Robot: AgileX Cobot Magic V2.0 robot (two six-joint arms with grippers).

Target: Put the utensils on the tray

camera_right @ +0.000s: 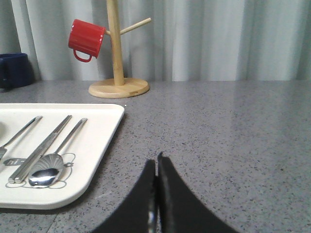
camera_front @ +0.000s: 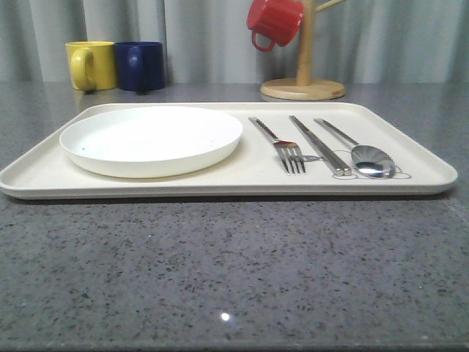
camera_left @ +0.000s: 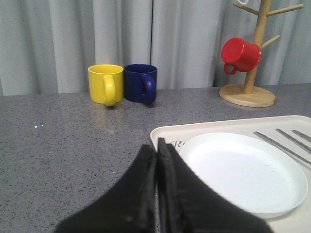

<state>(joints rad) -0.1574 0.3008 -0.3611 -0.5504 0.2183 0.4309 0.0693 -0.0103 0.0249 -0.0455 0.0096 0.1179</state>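
Observation:
The cream tray [camera_front: 256, 176] lies across the grey table. On its right half rest a silver fork [camera_front: 282, 147], a pair of flat chopsticks [camera_front: 320, 145] and a round-bowled spoon [camera_front: 363, 152], side by side. The spoon [camera_right: 46, 172] and chopsticks [camera_right: 41, 148] also show on the tray [camera_right: 92, 145] in the right wrist view. My left gripper [camera_left: 156, 148] is shut and empty, held near the tray's [camera_left: 167, 133] left corner. My right gripper [camera_right: 156, 162] is shut and empty, over bare table to the right of the tray.
A round white plate [camera_front: 150, 139] fills the tray's left half. A yellow mug [camera_front: 91, 64] and a dark blue mug [camera_front: 141, 66] stand at the back left. A wooden mug tree [camera_front: 303, 86] with a red mug [camera_front: 275, 22] stands at the back right.

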